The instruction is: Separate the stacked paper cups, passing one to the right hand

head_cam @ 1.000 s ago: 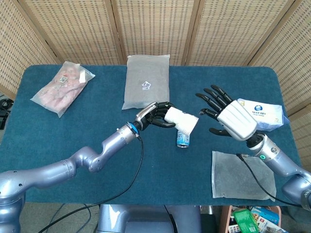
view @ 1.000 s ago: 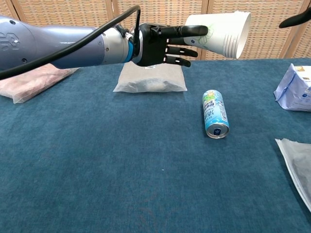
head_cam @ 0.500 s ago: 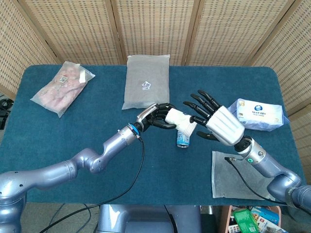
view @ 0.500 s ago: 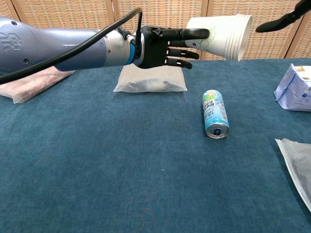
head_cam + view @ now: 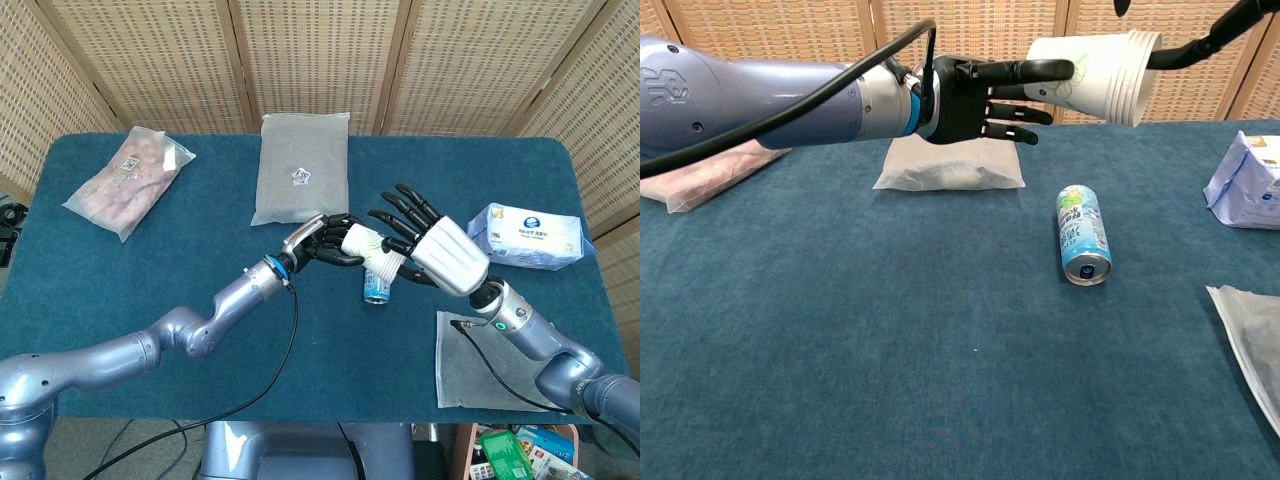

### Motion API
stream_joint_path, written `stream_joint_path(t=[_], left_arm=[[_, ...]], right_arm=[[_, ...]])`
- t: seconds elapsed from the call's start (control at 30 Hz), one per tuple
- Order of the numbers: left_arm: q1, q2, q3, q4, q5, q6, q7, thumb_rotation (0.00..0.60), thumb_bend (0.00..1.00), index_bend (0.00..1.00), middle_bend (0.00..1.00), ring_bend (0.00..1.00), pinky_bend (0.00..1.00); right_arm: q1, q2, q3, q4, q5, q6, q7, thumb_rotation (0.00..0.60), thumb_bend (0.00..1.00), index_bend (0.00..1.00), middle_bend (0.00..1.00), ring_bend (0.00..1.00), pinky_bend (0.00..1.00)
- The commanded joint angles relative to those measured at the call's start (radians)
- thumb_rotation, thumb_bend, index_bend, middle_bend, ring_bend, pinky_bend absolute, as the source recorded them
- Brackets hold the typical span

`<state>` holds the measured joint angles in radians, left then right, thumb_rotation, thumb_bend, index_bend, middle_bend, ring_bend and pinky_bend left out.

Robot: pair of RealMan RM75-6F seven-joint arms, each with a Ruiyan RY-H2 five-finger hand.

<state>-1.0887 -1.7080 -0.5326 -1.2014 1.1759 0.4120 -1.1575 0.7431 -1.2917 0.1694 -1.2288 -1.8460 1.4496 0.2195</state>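
Note:
My left hand (image 5: 322, 240) (image 5: 975, 100) holds the stacked white paper cups (image 5: 368, 245) (image 5: 1095, 72) sideways above the table, rims pointing to the right. The rims of several nested cups show in the chest view. My right hand (image 5: 432, 248) is open, fingers spread, right at the rim end of the cups; in the head view its fingers (image 5: 393, 218) overlap the stack. In the chest view only dark fingertips (image 5: 1200, 45) of that hand show beside the rims. Whether they touch the cups I cannot tell.
A drink can (image 5: 376, 288) (image 5: 1083, 236) lies on the blue table (image 5: 120, 290) under the cups. A grey pouch (image 5: 302, 166) and a pink packet (image 5: 128, 180) lie at the back. A tissue pack (image 5: 527, 236) and a clear bag (image 5: 498, 358) are on the right.
My right hand has moved left from beside the tissue pack up to the rim end of the cups. The left hand and cups have hardly shifted.

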Motion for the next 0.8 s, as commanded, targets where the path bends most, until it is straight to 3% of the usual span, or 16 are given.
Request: stream_joint_path(t=[0.03, 0.33, 0.8], left_arm=[[0.002, -0.002, -0.002, 0.0, 0.001, -0.002, 0.001, 0.6, 0.3, 0.48, 0.51, 0.49, 0.54], [0.007, -0.009, -0.013, 0.004, 0.005, -0.01, 0.002, 0.6, 0.3, 0.48, 0.51, 0.49, 0.54], [0.015, -0.013, -0.024, 0.001, 0.018, -0.018, -0.003, 0.6, 0.3, 0.48, 0.51, 0.49, 0.54]], right_arm=[[0.004, -0.013, 0.0, 0.016, 0.001, 0.014, 0.003, 0.6, 0.38, 0.55, 0.29, 0.05, 0.09], [0.02, -0.036, -0.014, 0.042, -0.001, 0.021, -0.004, 0.6, 0.45, 0.57, 0.33, 0.06, 0.13], [0.035, -0.057, -0.025, 0.055, 0.007, 0.03, -0.009, 0.6, 0.48, 0.66, 0.4, 0.11, 0.2]])
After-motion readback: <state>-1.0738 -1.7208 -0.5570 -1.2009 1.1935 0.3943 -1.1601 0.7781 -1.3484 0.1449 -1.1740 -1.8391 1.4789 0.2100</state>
